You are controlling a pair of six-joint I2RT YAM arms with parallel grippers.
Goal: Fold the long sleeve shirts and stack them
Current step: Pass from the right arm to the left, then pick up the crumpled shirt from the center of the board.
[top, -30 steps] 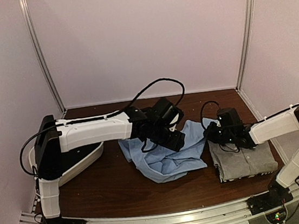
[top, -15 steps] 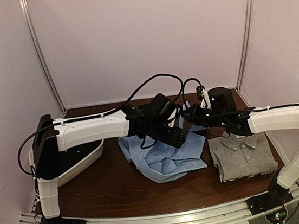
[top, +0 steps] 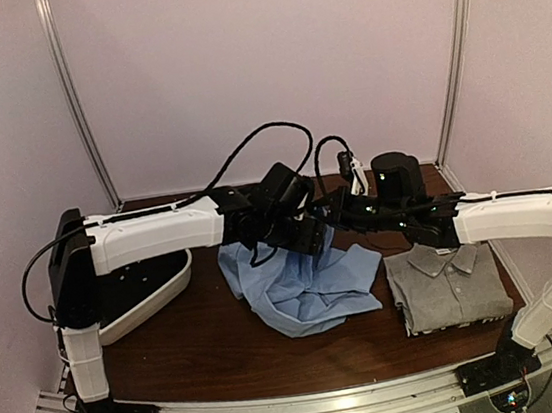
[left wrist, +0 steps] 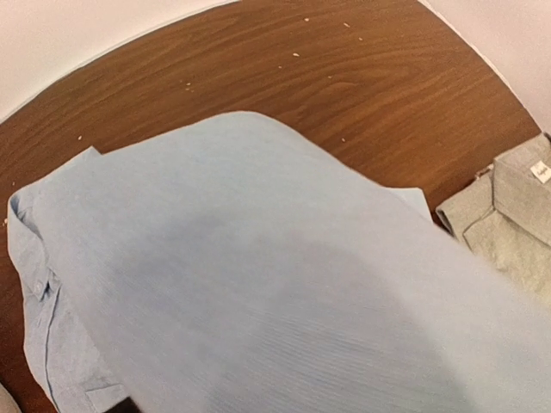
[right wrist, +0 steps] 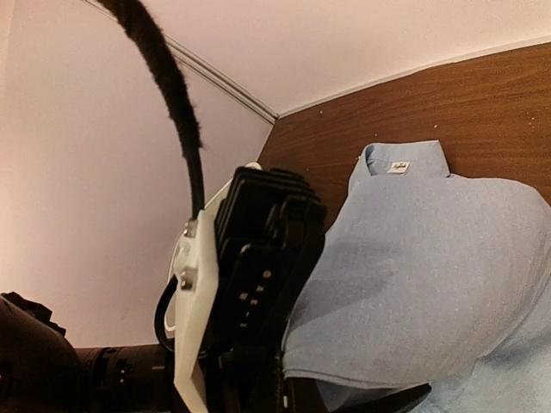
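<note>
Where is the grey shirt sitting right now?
In the top view, the grey shirt lies folded on the right side of the table, just right of the crumpled light blue shirt.

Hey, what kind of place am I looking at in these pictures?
Probably a robot lab test cell, not a home. A left arm and a right arm are bolted to a metal rail. Plain pale walls box in the wooden table. On it lie a light blue shirt and a grey shirt.

Dim pinkish light; wrist views softly blurred.
</note>
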